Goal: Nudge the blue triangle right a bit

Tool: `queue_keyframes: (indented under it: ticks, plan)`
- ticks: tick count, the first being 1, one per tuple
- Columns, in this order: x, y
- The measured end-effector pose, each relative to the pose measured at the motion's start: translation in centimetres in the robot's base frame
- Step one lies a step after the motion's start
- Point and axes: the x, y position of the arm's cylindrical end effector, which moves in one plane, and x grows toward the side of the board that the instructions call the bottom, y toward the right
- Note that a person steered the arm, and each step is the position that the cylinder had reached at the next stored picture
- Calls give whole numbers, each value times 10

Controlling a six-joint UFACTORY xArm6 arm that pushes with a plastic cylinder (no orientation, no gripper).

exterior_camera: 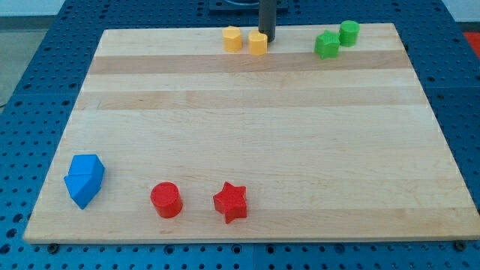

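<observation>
Tip at counter's top edge beside yellow block, grasping nothing, blue triangle far off near bottom-left corner

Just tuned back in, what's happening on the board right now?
My tip is at the view's top edge, right beside the two yellow blocks, far from the blue blocks at the bottom left, which are untouched. The red cylinder and red star sit along the bottom; two green blocks are top right.

No readable text or signs.
</observation>
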Motion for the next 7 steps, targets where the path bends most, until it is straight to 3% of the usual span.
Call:
queue_keyframes:
  ticks: [2, 3, 4, 6, 7]
  plan:
    - [46, 34]
    - [154, 23]
    - [203, -41]
    - [196, -234]
    - [225, -306]
